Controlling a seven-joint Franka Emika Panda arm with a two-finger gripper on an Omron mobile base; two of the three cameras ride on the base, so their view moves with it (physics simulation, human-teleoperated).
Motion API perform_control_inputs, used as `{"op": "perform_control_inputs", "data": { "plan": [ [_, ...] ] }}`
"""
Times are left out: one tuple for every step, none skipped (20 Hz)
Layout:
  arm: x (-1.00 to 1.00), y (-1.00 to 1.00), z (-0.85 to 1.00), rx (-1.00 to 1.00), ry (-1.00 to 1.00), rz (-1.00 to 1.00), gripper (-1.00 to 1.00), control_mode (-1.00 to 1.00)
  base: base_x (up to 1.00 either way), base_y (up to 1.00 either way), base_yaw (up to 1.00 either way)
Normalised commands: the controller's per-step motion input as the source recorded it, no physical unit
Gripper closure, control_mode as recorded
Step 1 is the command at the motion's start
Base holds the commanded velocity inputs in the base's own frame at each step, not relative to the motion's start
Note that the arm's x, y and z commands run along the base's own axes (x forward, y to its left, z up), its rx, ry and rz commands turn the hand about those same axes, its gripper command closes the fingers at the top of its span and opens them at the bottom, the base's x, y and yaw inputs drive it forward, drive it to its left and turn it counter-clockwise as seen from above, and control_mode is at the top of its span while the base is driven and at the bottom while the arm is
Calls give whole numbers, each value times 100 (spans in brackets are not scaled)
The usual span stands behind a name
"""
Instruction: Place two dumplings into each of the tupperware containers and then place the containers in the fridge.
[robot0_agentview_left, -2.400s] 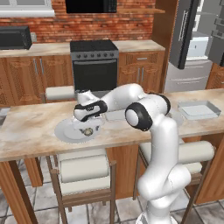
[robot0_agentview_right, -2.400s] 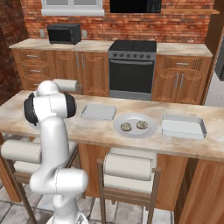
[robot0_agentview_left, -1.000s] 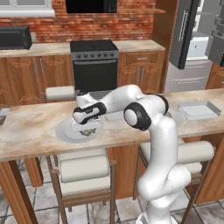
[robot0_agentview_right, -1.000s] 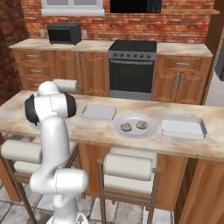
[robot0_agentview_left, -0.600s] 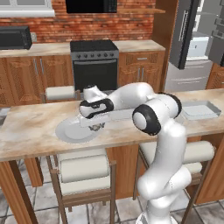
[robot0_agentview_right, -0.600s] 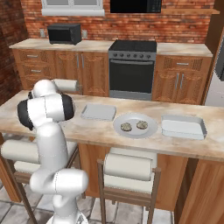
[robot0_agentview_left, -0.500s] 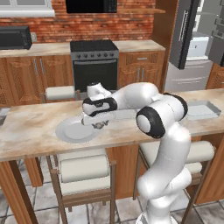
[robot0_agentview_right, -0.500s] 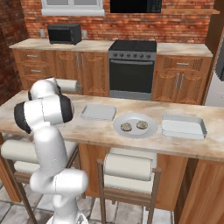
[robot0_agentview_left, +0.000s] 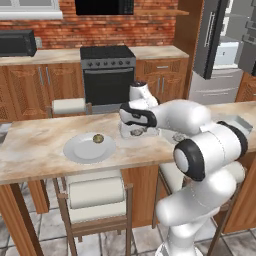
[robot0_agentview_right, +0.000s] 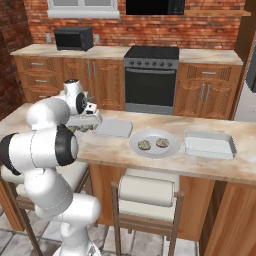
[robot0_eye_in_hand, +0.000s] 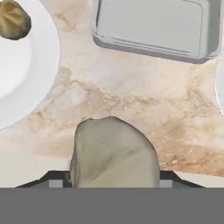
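Now, from the left base view, the gripper (robot0_agentview_left: 134, 132) has lifted off the plate (robot0_agentview_left: 75, 150), leaving one dumpling (robot0_agentview_left: 98, 138). Up close, its fingers pinch a dumpling (robot0_eye_in_hand: 113, 153), heading for the tupperware container (robot0_eye_in_hand: 153, 27).

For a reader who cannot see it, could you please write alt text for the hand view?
A large olive-tan dumpling sits between the fingers at the bottom of the picture, above a marbled beige counter. A pale grey tupperware container lies ahead at the top, and a white plate with another dumpling curves in at the upper left.
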Motion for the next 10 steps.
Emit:
{"op": "perform_control_inputs", "data": {
  "plan": [
    [41,-96,35,17,0,14,100,-100,0,0,0],
    [54,-88,24,18,0,17,100,-100,0,0,0],
    [52,-79,1,15,0,19,100,-100,0,0,0],
    [51,-66,0,10,0,19,100,-100,0,0,0],
    [76,-46,0,12,0,19,100,-100,0,0,0],
    [83,-29,0,9,0,19,100,-100,0,0,0],
    [96,0,0,5,2,18,100,-100,0,0,0],
    [96,0,0,3,4,17,100,-100,0,0,0],
    [95,0,0,1,5,16,100,-100,0,0,0],
    [91,8,0,0,6,15,100,-100,0,0,0]
  ]
}}
